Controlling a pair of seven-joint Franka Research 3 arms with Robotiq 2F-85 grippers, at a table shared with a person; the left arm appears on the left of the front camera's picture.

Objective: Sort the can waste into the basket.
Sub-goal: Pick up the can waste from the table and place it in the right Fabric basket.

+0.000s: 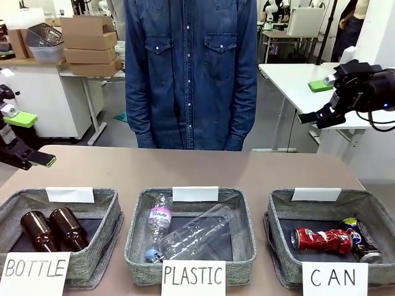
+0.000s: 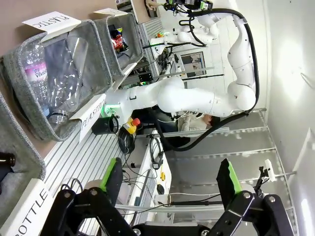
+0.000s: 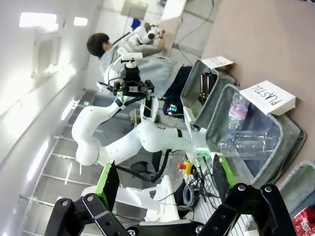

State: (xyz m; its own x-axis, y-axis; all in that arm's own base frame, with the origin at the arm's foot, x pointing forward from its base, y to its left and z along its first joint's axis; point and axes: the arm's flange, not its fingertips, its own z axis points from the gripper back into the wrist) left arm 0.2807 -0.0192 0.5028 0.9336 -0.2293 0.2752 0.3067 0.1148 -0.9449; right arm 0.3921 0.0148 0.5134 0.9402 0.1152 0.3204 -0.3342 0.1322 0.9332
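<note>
The grey CAN basket stands at the right of the row, behind its white "CAN" sign. Inside lie a dented red can and a dark blue can, side by side. My right gripper hangs open and empty, high above and behind that basket. At the far left my left gripper is open and empty too, above the table's left edge. In the left wrist view my gripper faces sideways past the PLASTIC basket and clear bottles. My right gripper is spread wide.
A PLASTIC basket with clear bottles sits in the middle. A BOTTLE basket with two brown glass bottles is on the left. A person in a denim shirt stands at the far edge. Bare tabletop lies behind the baskets.
</note>
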